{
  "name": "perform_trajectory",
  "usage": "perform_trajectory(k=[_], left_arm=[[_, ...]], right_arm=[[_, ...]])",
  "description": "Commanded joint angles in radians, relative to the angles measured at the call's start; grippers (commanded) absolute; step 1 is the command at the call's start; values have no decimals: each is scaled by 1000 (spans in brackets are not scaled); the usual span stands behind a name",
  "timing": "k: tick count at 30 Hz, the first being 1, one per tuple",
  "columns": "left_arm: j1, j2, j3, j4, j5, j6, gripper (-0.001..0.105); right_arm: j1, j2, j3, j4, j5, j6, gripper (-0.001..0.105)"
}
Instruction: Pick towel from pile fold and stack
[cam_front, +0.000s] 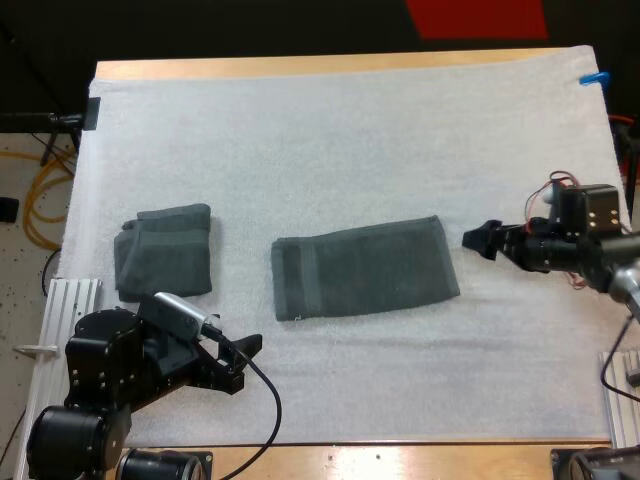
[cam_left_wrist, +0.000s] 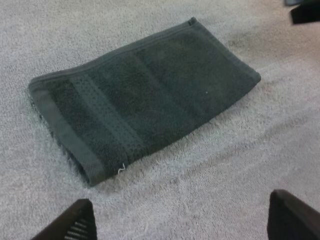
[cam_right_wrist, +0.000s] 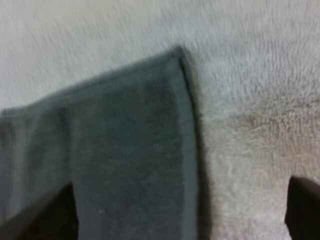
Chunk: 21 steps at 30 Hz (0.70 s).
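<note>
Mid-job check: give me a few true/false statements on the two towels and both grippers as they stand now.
1. The long towel lies flat on the mat. True.
2. The left gripper is shut on the long towel. False: its fingers stand apart, clear of it.
3. The right gripper is near the long towel's right edge. True.
4. The smaller folded towel is stacked on the long towel. False: it lies apart from it, to its left on the mat.
5. The right gripper holds a towel. False: it is open.
</note>
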Motion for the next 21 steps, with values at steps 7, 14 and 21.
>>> perform_trajectory(k=[7, 14, 21], left_arm=[[2, 3, -9, 4, -9, -5, 68], [2, 3, -9, 4, -9, -5, 68], [2, 3, -9, 4, -9, -9, 68]], right_arm=[[-3, 159, -13, -51, -81, -82, 81], [2, 229, -13, -139, -156, -78, 81], [47, 306, -46, -142, -187, -54, 81]])
